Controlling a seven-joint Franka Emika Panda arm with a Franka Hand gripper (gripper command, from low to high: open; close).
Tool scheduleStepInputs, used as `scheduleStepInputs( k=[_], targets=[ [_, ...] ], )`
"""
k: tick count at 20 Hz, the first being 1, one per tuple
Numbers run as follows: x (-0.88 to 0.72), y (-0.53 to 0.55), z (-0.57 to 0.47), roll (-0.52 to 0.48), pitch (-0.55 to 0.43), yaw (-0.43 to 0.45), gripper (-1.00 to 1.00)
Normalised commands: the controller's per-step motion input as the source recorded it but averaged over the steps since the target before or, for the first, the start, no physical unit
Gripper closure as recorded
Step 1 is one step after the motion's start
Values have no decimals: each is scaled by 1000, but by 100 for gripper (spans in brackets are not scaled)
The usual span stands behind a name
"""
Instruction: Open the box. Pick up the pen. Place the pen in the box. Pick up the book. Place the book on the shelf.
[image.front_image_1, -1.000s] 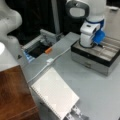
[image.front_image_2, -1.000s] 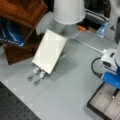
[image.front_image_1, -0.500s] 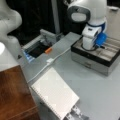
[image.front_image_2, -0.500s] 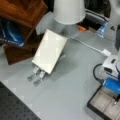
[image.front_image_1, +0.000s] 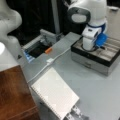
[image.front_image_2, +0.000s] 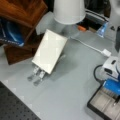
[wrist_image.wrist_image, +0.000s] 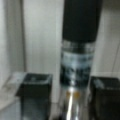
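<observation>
The box (image.front_image_1: 88, 60) stands open at a front view's right, its black lid out of sight and its beige compartments showing (image.front_image_2: 100, 105). My gripper (image.front_image_1: 93, 48) reaches down into it. In the wrist view the pen (wrist_image.wrist_image: 77, 62), black with a silver section, lies lengthwise between the fingers (wrist_image.wrist_image: 35, 92). A thin gap shows on its left side, but the gripper (wrist_image.wrist_image: 71, 96) is closed on it. The white spiral-bound book (image.front_image_1: 53, 96) lies on the grey table, propped on metal clips (image.front_image_2: 50, 51). The reddish-brown shelf (image.front_image_1: 13, 92) is beside it and bare on top (image.front_image_2: 22, 10).
An open dark recess with an orange piece (image.front_image_1: 48, 50) lies behind the book. A white cable (image.front_image_1: 50, 61) runs across the table between recess and box. A white cylindrical base (image.front_image_2: 68, 11) stands at the far side. Metal clips (image.front_image_2: 36, 75) stick out under the book.
My gripper has sunk slightly lower into the box. Book and shelf are unchanged.
</observation>
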Motion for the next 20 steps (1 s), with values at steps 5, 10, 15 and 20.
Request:
scheduleStepInputs(
  k=[5, 10, 15, 20],
  targets=[
    [-53, 9, 15, -96, -38, -112, -100],
    [-49, -56, 51, -108, -4, -95, -100],
    [-37, -177, 151, -101, 45, -60, -100],
    [26, -320, 197, -70, 90, 34, -100]
  ],
)
